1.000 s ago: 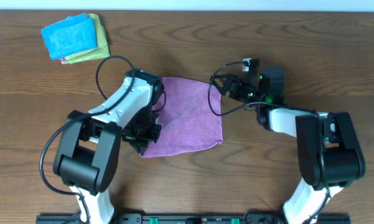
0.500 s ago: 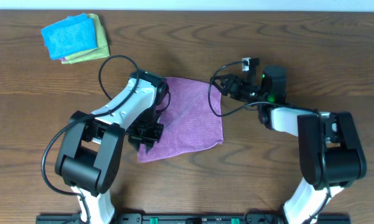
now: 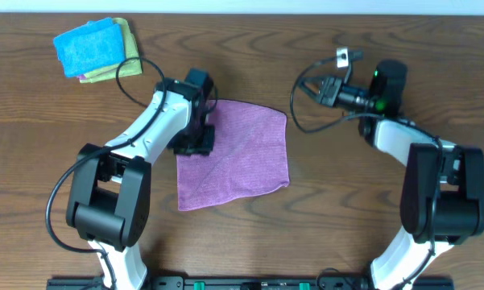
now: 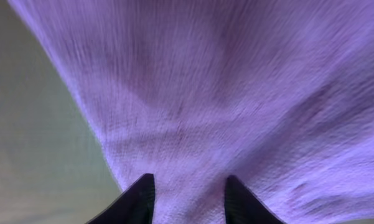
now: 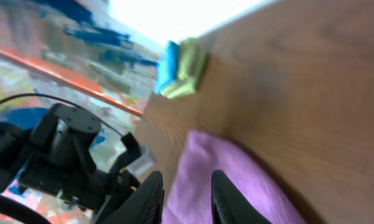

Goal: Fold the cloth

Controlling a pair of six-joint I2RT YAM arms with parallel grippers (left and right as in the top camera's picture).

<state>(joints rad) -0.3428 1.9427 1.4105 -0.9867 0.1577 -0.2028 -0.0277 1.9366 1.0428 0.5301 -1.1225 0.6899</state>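
Observation:
The purple cloth (image 3: 237, 157) lies spread flat on the wooden table, roughly square. My left gripper (image 3: 195, 138) hovers over its upper left edge; in the left wrist view the cloth (image 4: 236, 93) fills the frame and the left gripper (image 4: 188, 199) stands open, with its dark fingertips (image 4: 140, 196) apart and nothing pinched. My right gripper (image 3: 310, 90) hangs to the right of the cloth's far right corner, apart from it. The right wrist view shows the right gripper (image 5: 185, 199) open, with the cloth (image 5: 236, 180) beyond the fingers.
A stack of a bright blue cloth (image 3: 87, 44) on a yellow-green cloth (image 3: 129, 60) lies at the far left corner, seen too as the stack (image 5: 180, 62) in the right wrist view. The table's far edge (image 3: 242, 14) runs along the top.
My left gripper let go and moved from the cloth's near left corner up to its far left edge. My right gripper pulled back to the right, jaws narrowing. The cloth now lies flatter.

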